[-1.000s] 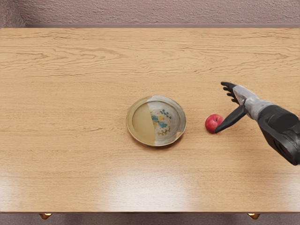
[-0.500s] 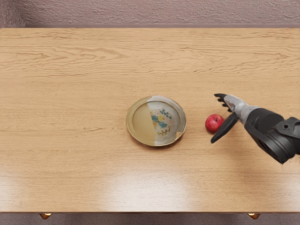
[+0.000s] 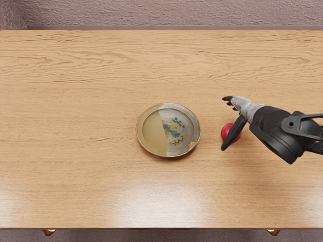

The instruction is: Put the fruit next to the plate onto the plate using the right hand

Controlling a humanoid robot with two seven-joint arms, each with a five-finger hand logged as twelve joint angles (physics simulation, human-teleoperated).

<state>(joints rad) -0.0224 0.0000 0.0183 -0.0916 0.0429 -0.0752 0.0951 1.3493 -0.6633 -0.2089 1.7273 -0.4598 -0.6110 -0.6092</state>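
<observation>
The red fruit [image 3: 226, 132] sits on the surface [image 3: 101, 75] just right of the plate [image 3: 144, 132], not yet on it. The right hand [image 3: 242, 112] hangs over it, fingers spread apart and thumb angled down across its front, holding nothing. This looks like a straddle, so that closing would trap the fruit.

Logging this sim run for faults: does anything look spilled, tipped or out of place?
Nothing stands out. The plate lies flat on the table, the red apple sits beside it, partly hidden by the open right hand.
</observation>
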